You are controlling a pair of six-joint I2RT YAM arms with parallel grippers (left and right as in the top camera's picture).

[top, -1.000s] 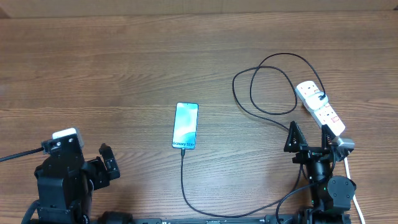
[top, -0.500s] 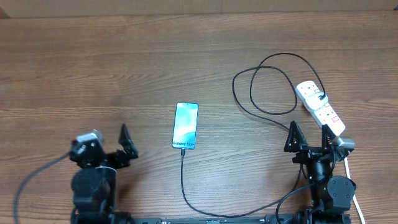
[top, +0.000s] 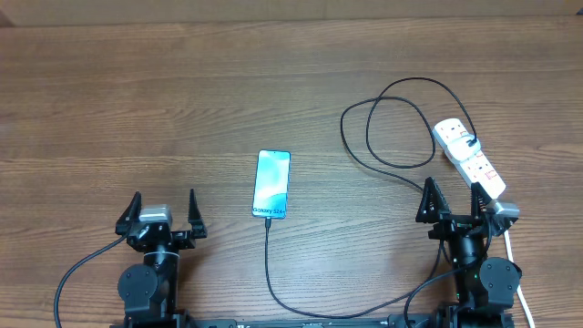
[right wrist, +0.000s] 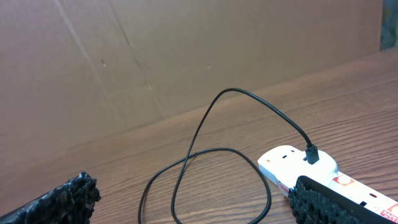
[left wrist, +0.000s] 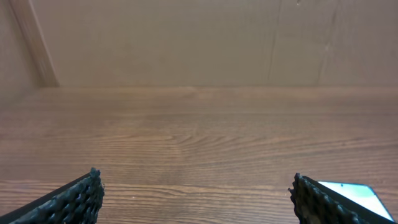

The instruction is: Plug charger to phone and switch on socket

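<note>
The phone (top: 271,184) lies flat mid-table with its teal screen up; a corner of it shows in the left wrist view (left wrist: 351,190). The black charger cable (top: 270,264) meets the phone's near end, runs to the table's front edge, then loops (top: 392,128) up to a plug in the white socket strip (top: 468,158). The loop (right wrist: 205,168) and strip (right wrist: 298,168) also show in the right wrist view. My left gripper (top: 164,208) is open and empty, left of the phone. My right gripper (top: 451,202) is open and empty, just in front of the strip.
A brown cardboard wall (left wrist: 186,37) stands along the table's far edge. The strip's white cord (top: 516,273) runs down past the right arm's base. Bare wooden tabletop (top: 137,100) spreads over the left and far side.
My left arm has swung from a leftward-turned pose at the table's left edge to face straight ahead, its open gripper now left of the phone. The right arm, phone and cable have not moved.
</note>
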